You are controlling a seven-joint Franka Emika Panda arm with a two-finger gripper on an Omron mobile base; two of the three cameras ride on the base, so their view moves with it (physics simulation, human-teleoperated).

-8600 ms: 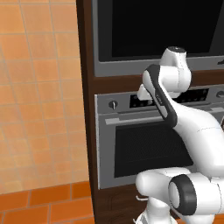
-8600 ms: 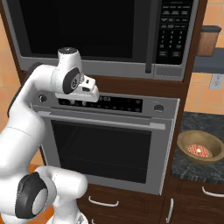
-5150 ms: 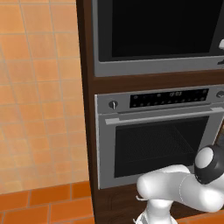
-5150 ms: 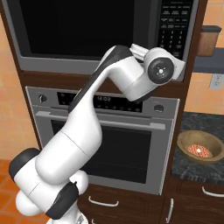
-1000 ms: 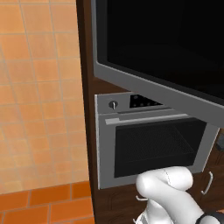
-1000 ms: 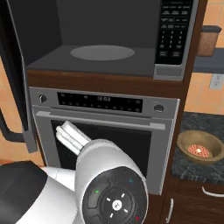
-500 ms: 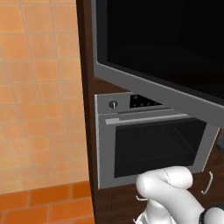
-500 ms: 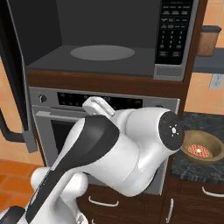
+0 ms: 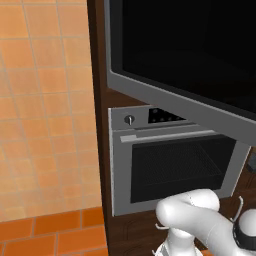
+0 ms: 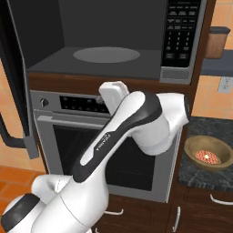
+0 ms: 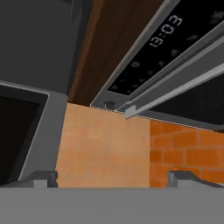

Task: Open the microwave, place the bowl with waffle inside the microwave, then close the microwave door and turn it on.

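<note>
The microwave [image 10: 109, 43] stands open, its grey cavity showing a round turntable [image 10: 106, 54]. The microwave door [image 10: 13, 68], black glass in a grey frame, is swung wide to the left and fills the upper right of the left base view [image 9: 190, 55]. A brown bowl with a reddish waffle [image 10: 207, 154] rests on the dark counter [image 10: 193, 175] at the right. My arm [image 10: 132, 118] bends up in front of the oven. My gripper [image 11: 113, 179] is open with nothing between its fingertips, facing the oven's left end and the orange wall.
The grey oven [image 9: 170, 165] with round knob [image 9: 129, 119], display strip [image 11: 164, 30] and bar handle [image 11: 175, 87] sits under the microwave. The keypad [image 10: 181, 32] is at the microwave's right. A jar [image 10: 217, 42] stands on a shelf. Orange tiled wall [image 9: 45, 110] lies left.
The microwave door went from shut to swung wide open. Over the last second the arm has moved only a little in front of the oven.
</note>
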